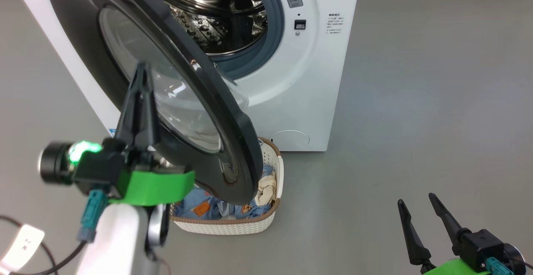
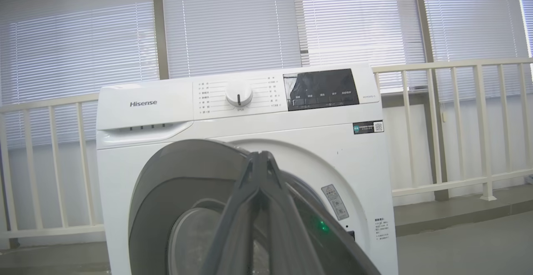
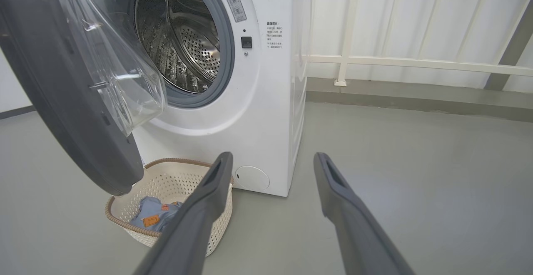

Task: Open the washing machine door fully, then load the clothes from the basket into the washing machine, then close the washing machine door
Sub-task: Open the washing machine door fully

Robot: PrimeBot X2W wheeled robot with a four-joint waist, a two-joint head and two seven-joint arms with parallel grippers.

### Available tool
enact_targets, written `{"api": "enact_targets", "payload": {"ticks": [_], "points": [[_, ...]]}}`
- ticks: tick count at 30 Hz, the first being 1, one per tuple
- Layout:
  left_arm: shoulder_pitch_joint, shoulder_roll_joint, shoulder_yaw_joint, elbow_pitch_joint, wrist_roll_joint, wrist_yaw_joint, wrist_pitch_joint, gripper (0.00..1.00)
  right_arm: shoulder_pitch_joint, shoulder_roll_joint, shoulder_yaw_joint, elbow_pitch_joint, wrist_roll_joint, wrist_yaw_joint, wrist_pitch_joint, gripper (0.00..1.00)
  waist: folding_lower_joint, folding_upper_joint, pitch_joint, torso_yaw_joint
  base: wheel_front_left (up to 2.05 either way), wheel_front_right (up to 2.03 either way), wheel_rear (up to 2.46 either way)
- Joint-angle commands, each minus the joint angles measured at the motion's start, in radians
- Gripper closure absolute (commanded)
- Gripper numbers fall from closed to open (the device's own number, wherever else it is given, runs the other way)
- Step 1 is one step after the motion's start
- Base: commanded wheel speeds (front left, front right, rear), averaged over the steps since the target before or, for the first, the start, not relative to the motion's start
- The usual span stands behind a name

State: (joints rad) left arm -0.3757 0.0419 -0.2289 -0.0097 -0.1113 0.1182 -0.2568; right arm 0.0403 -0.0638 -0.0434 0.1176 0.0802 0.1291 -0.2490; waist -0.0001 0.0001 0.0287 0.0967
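Note:
The white washing machine stands with its door swung partway out, the steel drum showing behind it. My left gripper is shut, its fingers together and raised in front of the door's outer face; whether it touches the door I cannot tell. In the left wrist view the shut left gripper points at the door. Below the door's lower edge sits the basket with blue clothes and a cream piece. My right gripper is open, low at the right, away from the basket.
Grey floor stretches to the right of the machine. A white railing and blinds stand behind it. A dark cable and a white tag hang by my left arm.

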Motion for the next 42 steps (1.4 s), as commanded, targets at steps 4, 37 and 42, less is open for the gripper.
{"api": "enact_targets", "payload": {"ticks": [4, 37, 42], "points": [[-0.138, 0.012, -0.064, -0.055, -0.007, -0.029, 0.011, 1.00, -0.036, -0.008, 0.033, -0.031, -0.002, 0.002, -0.012, 0.00, 0.0001, -0.0001, 0.010, 0.003, 0.00, 0.00, 0.00], [-0.277, 0.010, -0.555, 0.301, -0.465, 0.088, 0.217, 1.00, -0.057, -0.017, 0.072, -0.029, 0.003, 0.002, -0.013, 0.00, 0.0001, -0.0001, 0.057, -0.014, 0.00, 0.00, 0.00], [-0.255, 0.012, -0.545, 0.343, -0.480, 0.097, 0.204, 1.00, -0.054, -0.017, 0.070, -0.029, 0.005, 0.002, -0.013, 0.00, 0.0001, -0.0001, 0.055, -0.011, 0.00, 0.00, 0.00]]}}
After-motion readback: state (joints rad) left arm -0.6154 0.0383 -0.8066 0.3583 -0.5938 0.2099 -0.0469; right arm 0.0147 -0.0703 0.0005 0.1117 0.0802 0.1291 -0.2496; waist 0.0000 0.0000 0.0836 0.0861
